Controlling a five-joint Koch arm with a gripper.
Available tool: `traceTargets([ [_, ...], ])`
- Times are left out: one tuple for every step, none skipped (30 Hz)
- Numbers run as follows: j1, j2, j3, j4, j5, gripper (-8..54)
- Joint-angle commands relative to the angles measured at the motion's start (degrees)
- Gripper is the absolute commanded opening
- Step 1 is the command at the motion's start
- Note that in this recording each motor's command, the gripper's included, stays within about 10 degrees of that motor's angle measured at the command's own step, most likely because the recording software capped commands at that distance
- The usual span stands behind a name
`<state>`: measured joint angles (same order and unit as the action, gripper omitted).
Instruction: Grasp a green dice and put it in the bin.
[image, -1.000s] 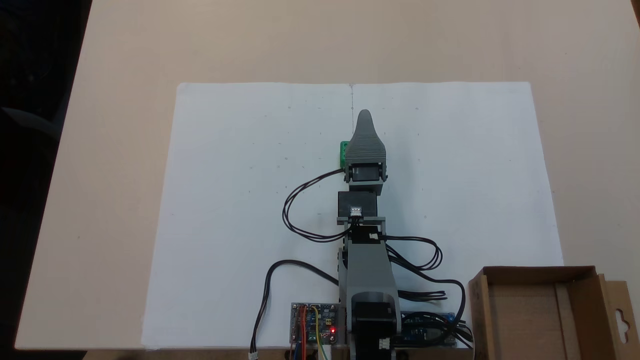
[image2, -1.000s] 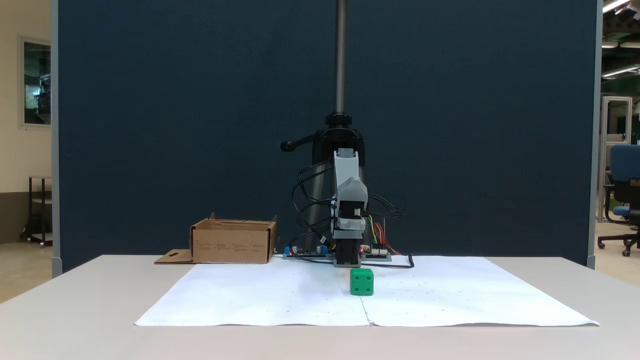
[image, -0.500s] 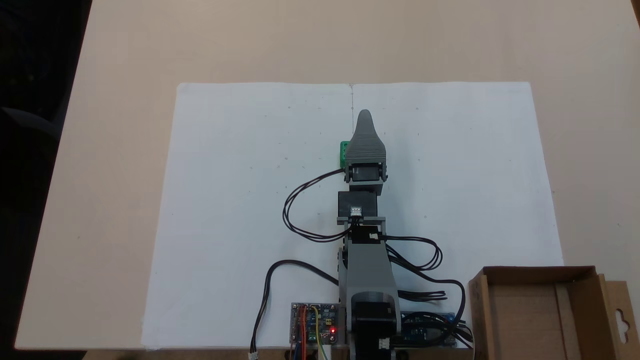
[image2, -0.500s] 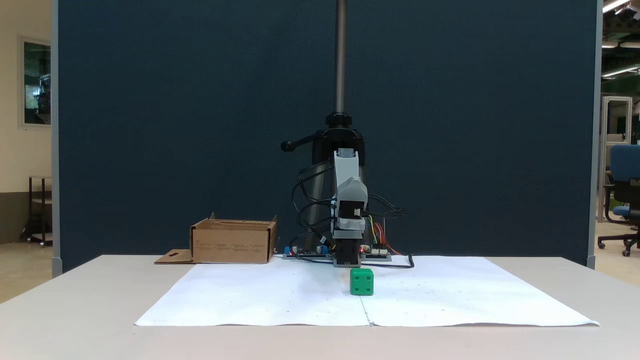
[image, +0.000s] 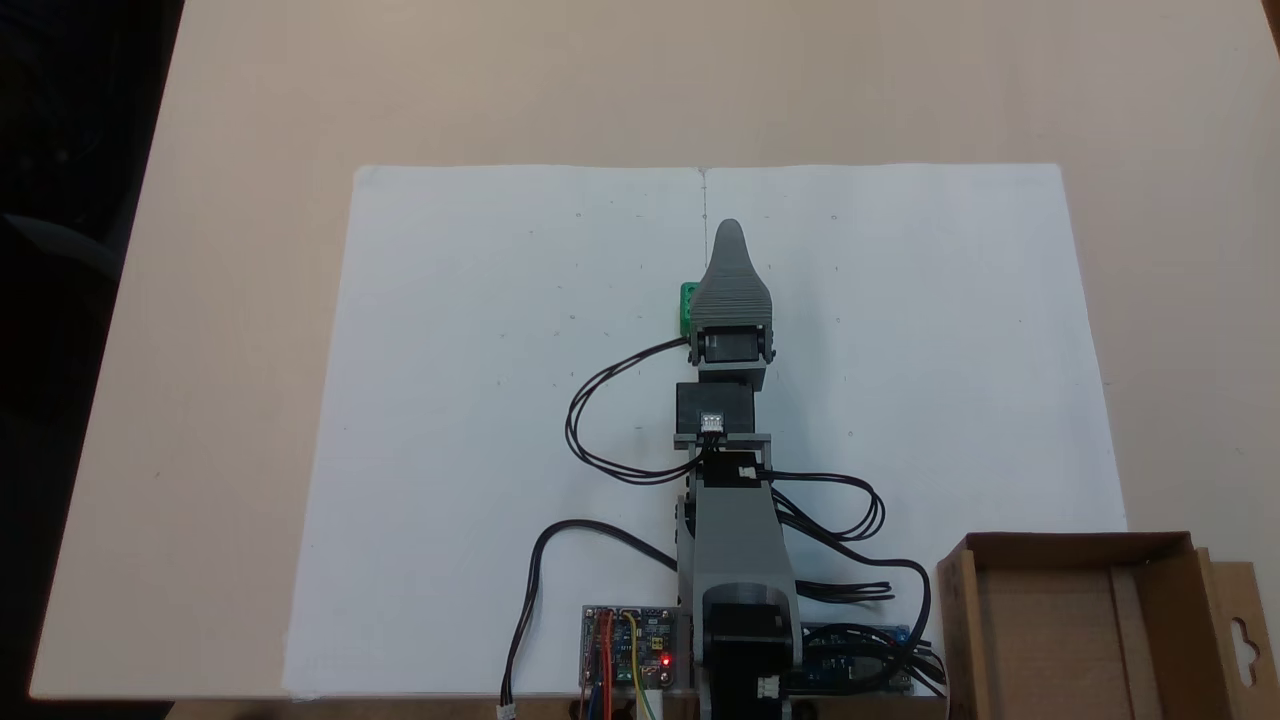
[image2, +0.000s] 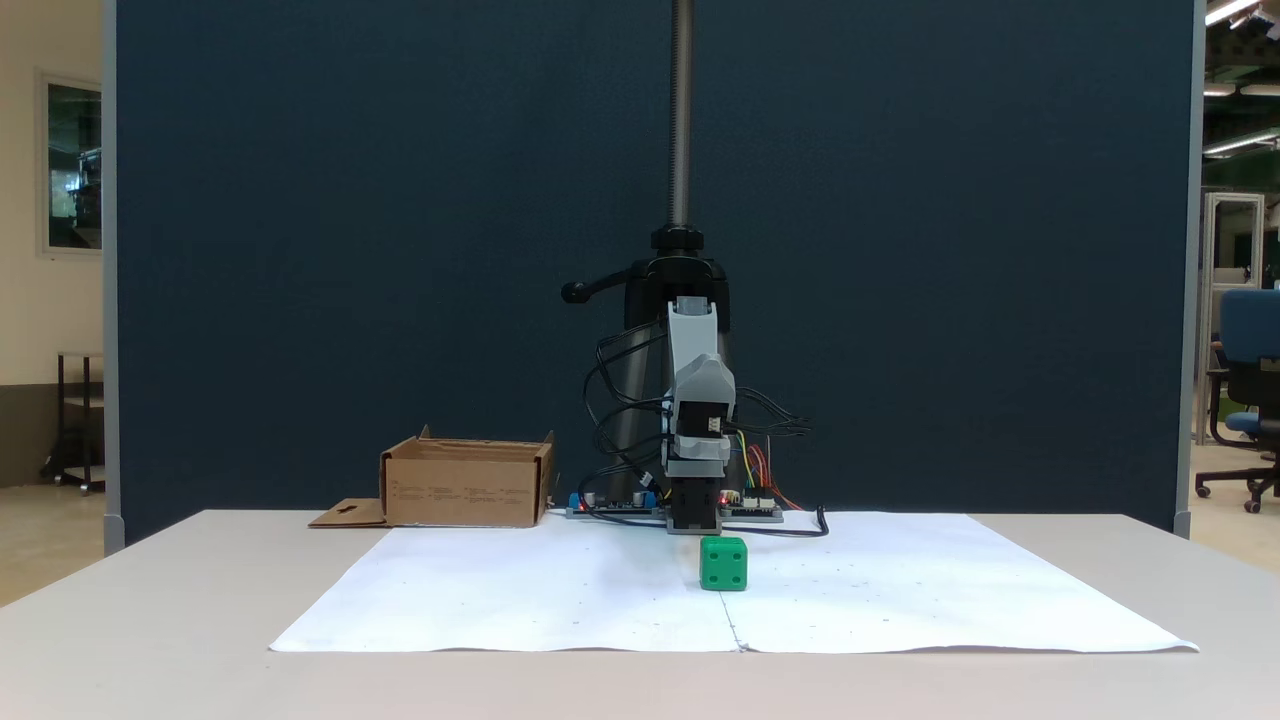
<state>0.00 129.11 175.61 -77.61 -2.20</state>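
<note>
Sitting at the counter's left back corner in the front-facing fixed view, the bin (image2: 466, 484) waits empty while the dice (image2: 723, 563) rests on white paper (image2: 500, 600) near the middle. Above it hang the fingers (image: 729, 232); they are partly parted. The grasp seems not yet made: lowering comes next, with open paper all around.

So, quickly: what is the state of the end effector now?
End effector: partly open; one tip shows. It holds nothing; the dice sits on the paper.
</note>
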Motion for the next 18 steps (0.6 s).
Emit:
traceTargets([
  [0.3,6.2,3.8,-1.0,-2.9,42.2],
  [0.3,6.2,3.8,-1.0,-2.9,42.2],
  [0.3,6.2,3.8,-1.0,-2.9,42.2],
  [0.2,6.2,3.8,-1.0,-2.9,42.2],
  [0.2,6.2,3.8,-1.0,-2.9,42.2],
  [0.2,6.2,3.8,-1.1,-2.9,42.2],
  [0.2,6.2,3.8,-1.1,-2.9,42.2],
  [0.2,6.2,3.8,-1.1,-3.0,42.2],
  [0.2,6.3,3.8,-1.1,-3.0,42.2],
  [0.2,6.2,3.8,-1.2,-3.2,42.2],
  [0.2,6.3,3.8,-1.2,-3.4,42.2],
  [0.2,6.2,3.8,-1.1,-3.6,42.2],
  [0.2,6.2,3.8,-1.1,-3.8,42.2],
  [0.2,6.2,3.8,-1.1,-4.1,42.2],
  [0.1,6.2,3.8,-1.0,-4.2,42.1],
  [0.1,6.2,3.8,-0.6,-4.2,41.6],
  [0.1,6.2,3.6,-0.1,-4.2,40.5],
  [-0.1,6.2,3.3,0.3,-4.2,40.3],
])
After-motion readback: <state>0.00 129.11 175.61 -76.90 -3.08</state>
